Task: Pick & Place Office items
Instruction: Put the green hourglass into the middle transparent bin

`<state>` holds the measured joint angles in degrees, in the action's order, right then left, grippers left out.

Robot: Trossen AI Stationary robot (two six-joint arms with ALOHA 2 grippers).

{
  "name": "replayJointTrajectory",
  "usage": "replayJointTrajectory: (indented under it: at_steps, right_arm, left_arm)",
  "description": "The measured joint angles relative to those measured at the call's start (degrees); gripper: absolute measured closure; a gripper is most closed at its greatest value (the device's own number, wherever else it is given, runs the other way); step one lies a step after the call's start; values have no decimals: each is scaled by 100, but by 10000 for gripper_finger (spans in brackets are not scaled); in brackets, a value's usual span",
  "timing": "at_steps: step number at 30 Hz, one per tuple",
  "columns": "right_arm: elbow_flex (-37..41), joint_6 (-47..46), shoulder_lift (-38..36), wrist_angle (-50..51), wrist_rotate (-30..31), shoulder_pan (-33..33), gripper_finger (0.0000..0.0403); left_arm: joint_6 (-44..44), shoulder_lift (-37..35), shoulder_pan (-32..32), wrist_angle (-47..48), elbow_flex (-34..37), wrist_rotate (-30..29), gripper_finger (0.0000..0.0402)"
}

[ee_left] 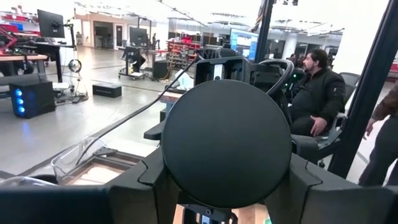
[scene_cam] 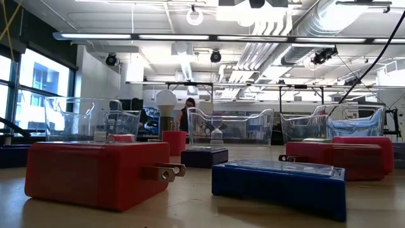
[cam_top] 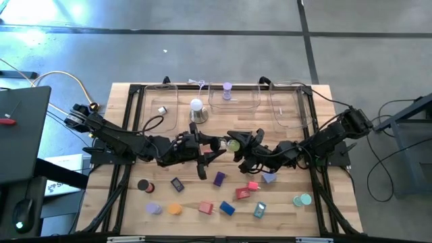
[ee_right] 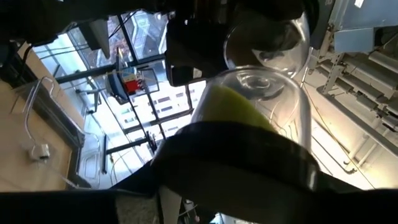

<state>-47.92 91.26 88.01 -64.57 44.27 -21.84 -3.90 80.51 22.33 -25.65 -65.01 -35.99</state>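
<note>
Hourglass (cam_top: 233, 144) between left hand (cam_top: 213, 144) and right hand (cam_top: 241, 144).

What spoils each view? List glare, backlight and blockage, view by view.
High view: glare on the floor top left; left gripper and right gripper meet mid-table at a yellow-green piece. Low view: bright ceiling strips; red block and blue block loom in the foreground. Left wrist view: a dark disc blocks the centre. Right wrist view: bright windows backlight the clear glass bulb.
</note>
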Motion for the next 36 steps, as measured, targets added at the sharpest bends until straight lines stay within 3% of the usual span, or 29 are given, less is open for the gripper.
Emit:
replayJointTrajectory:
  at_steps: [8, 14, 26, 36]
  right_arm:
    - [0, 106, -2, -159, 665, -184, 210]
    - [0, 553, -4, -431, 1284, -453, 220]
    - [0, 1278, -4, -461, 1224, -1011, 248]
    - [0, 1238, -4, -420, 1313, -1284, 249]
  left_arm:
    - [4, -11, 51, 11, 0, -13, 232]
    - [150, -244, 223, -117, 4, 7, 232]
    - [57, -509, 332, -98, 4, 13, 232]
    - [6, -511, 413, -94, 4, 14, 232]
